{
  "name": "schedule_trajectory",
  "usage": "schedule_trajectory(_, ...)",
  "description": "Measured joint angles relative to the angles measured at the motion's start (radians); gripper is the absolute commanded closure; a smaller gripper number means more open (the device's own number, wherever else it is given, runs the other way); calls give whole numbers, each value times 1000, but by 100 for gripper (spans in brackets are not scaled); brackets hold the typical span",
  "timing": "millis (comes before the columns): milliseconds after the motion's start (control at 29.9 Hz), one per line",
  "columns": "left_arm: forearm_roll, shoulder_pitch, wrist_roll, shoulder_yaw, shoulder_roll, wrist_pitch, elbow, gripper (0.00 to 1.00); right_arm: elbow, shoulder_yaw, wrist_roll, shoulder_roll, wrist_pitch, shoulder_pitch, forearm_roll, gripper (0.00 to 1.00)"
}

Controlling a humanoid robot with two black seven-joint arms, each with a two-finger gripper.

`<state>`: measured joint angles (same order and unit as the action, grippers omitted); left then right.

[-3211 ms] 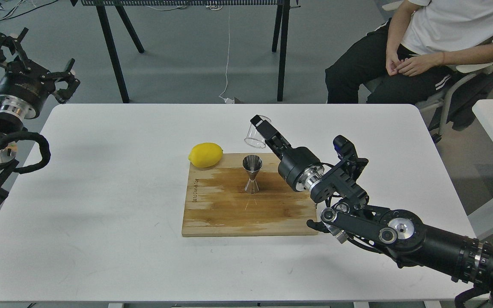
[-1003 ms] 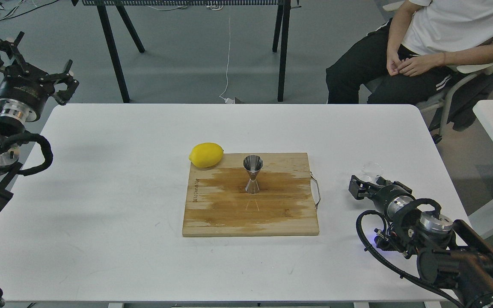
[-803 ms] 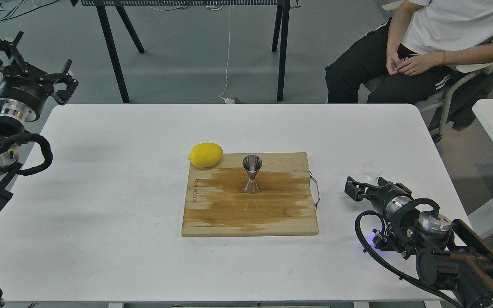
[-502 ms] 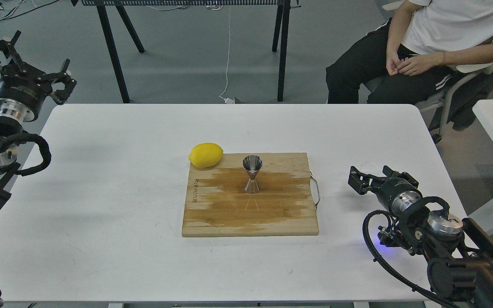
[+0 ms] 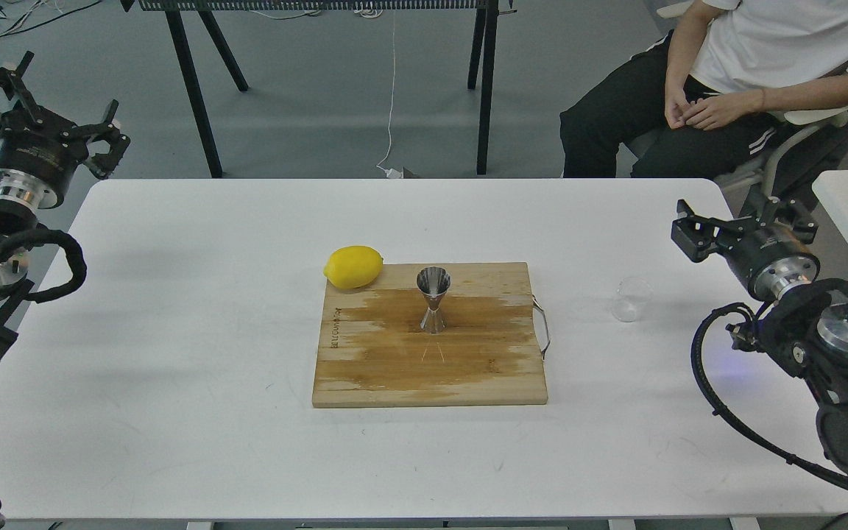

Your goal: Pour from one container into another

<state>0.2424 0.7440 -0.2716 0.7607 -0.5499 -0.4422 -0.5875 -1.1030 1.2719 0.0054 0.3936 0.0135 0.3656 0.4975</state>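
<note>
The clear glass beaker (image 5: 631, 298) stands upright on the white table (image 5: 174, 353), to the right of the wooden cutting board (image 5: 394, 368). On that board's middle the steel jigger (image 5: 433, 299) stands upright. My right gripper (image 5: 744, 217) hangs open above the table's right edge, up and to the right of the beaker and apart from it, with nothing between its fingers. Off the table's far left corner my left gripper (image 5: 41, 110) is raised and open, holding nothing.
A yellow lemon (image 5: 353, 266) lies at the board's back left corner. The board has a metal handle (image 5: 544, 327) on its right side. A seated person (image 5: 726, 81) is beyond the table's far right corner. Black table legs (image 5: 196, 88) stand behind.
The right gripper carried the beaker from above the jigger to the table right of the board, let it go, then drew back up and to the right. The left arm barely moved.
</note>
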Motion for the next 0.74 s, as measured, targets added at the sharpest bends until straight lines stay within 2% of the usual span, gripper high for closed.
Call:
schedule_trajectory(67, 0, 0, 0, -1, 1, 0, 0, 0, 54, 1, 2, 6, -54, 61, -58, 0)
schedule_trajectory(368, -3, 0, 3, -3, 8, -2, 13, 0, 357, -54, 19, -5, -457, 286, -180, 0)
schedule_trajectory(569, -3, 11, 3, -2, 13, -3, 26, 0, 506, -176, 21, -12, -502, 379, -182, 0)
schedule_trajectory(736, -3, 15, 3, -1, 16, -3, 26, 0, 530, -182, 31, -24, -502, 394, -180, 0)
